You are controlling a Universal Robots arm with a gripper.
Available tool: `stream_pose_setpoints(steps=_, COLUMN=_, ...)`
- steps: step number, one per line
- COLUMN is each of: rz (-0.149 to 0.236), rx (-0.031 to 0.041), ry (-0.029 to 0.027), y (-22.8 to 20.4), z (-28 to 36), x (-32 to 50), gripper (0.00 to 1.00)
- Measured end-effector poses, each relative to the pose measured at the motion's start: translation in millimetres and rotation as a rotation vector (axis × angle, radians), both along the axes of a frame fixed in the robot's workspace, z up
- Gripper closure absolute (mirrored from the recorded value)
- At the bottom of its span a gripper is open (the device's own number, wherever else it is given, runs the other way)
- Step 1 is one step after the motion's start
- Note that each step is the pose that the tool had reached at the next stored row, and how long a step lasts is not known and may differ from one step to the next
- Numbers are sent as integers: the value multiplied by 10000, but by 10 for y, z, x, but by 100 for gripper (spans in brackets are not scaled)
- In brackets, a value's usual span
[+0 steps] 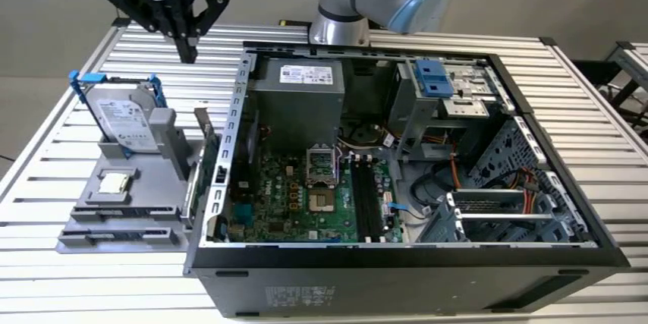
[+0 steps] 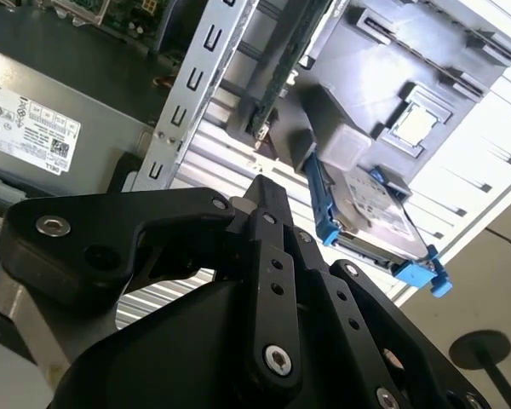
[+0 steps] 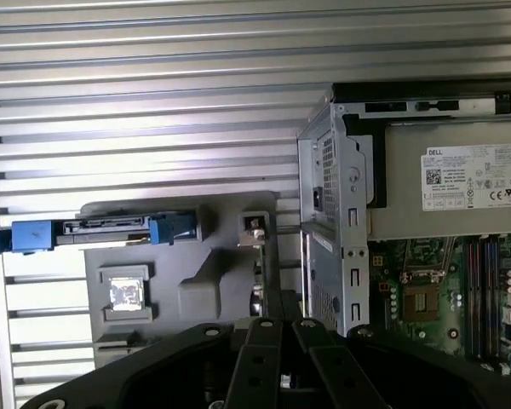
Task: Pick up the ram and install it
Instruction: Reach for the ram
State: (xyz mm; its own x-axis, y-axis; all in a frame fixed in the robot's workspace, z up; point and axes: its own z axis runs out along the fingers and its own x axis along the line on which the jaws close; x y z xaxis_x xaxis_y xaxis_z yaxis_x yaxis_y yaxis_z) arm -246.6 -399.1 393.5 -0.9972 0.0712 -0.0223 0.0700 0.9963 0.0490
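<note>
The ram (image 1: 209, 158) is a thin green stick standing on edge in the grey holder (image 1: 132, 221), in the long slots at its front. In the second wrist view it appears edge-on (image 3: 259, 285) (image 2: 279, 72). My gripper (image 1: 187, 52) hangs high over the slatted table, beyond the holder and apart from the ram, toward the exterior view's left. Its black fingers (image 2: 264, 200) are pressed together with nothing between them, and they also show in the first wrist view (image 3: 281, 328).
A silver hard drive in a blue bracket (image 1: 127, 115) and a square processor chip (image 1: 114, 182) sit in the same holder. The open case holds the motherboard (image 1: 303, 195), its black memory slots (image 1: 366, 202) and a grey power supply (image 1: 299, 89). Slatted table (image 1: 61, 278) surrounds all.
</note>
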Motion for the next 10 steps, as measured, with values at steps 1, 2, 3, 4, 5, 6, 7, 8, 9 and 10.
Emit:
stream_pose_setpoints(steps=1, rz=0, rx=0, ry=0, y=0, z=0, x=-18, gripper=100)
stream_pose_setpoints(steps=2, rz=0, rx=0, ry=0, y=0, z=0, x=-37, gripper=100)
stream_pose_setpoints(steps=3, rz=1, rx=0, ry=0, y=0, z=0, x=-57, gripper=100)
stream_pose_setpoints(steps=4, rz=1, rx=0, ry=0, y=0, z=0, x=-73, gripper=100)
stream_pose_setpoints(steps=5, rz=0, rx=0, ry=0, y=0, z=0, x=-88, gripper=100)
stream_pose_setpoints(steps=6, rz=1, rx=0, ry=0, y=0, z=0, x=-104, gripper=100)
stream_pose_setpoints(steps=7, rz=1, rx=0, ry=0, y=0, z=0, x=-120, gripper=100)
stream_pose_setpoints(steps=8, rz=0, rx=0, ry=0, y=0, z=0, x=-138, gripper=100)
stream_pose_setpoints(steps=9, rz=0, rx=0, ry=0, y=0, z=0, x=-155, gripper=100)
stream_pose_setpoints(steps=10, rz=0, rx=0, ry=1, y=0, z=0, x=-172, gripper=100)
